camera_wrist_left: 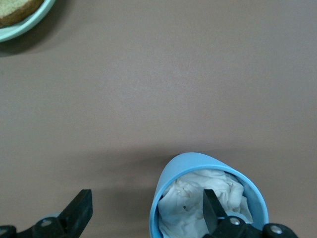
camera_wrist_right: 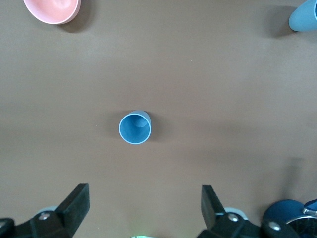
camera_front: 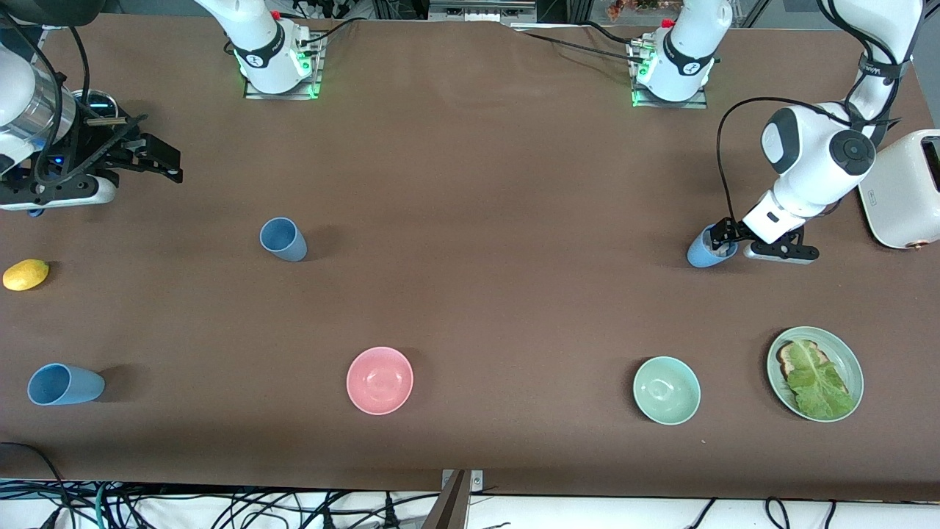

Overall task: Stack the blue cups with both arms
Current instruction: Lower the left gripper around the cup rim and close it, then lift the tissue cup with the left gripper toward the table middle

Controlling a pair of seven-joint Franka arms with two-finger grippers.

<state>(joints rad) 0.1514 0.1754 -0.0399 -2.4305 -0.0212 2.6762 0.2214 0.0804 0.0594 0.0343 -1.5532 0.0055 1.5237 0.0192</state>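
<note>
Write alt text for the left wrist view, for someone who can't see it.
The left gripper straddles the rim of a light blue cup stuffed with crumpled white cloth, one finger inside it and one outside, not yet closed. Bare brown table fills most of the view, with a pale green plate holding bread at one corner.

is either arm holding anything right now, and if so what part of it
Nothing is gripped yet. The left gripper straddles a blue cup rim, one jaw inside, jaws open. The right gripper waits open, high over the table.
</note>
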